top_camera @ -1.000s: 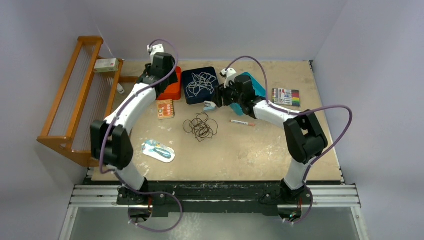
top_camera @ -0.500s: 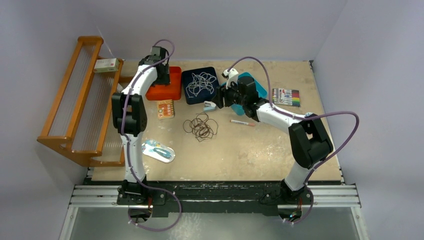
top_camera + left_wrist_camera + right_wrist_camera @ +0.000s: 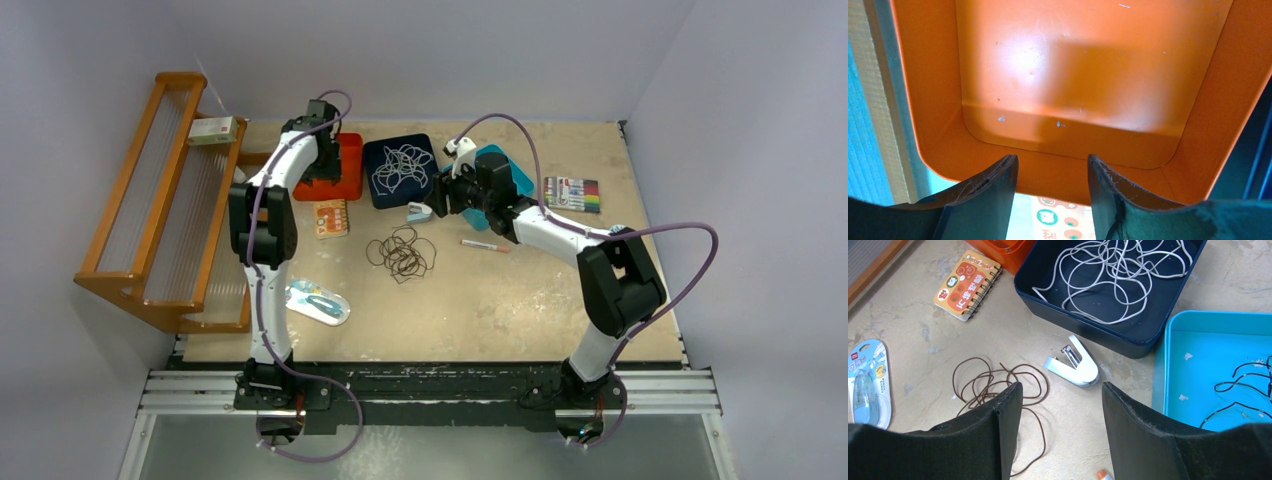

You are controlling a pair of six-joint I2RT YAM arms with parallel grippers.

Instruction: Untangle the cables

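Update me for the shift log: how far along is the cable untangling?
Looks done: white cable in the navy bin, black cable in the teal tray. In hand: nothing; left tool open over the orange bin, right tool open above the table. Left: the brown cable, looped on the table.

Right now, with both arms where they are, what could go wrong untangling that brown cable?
The right end effector hangs open just by the white stapler; descending could catch it instead of the brown cable. The left end effector is open over the orange bin, so nothing pins the tangle; one pull may drag it whole.
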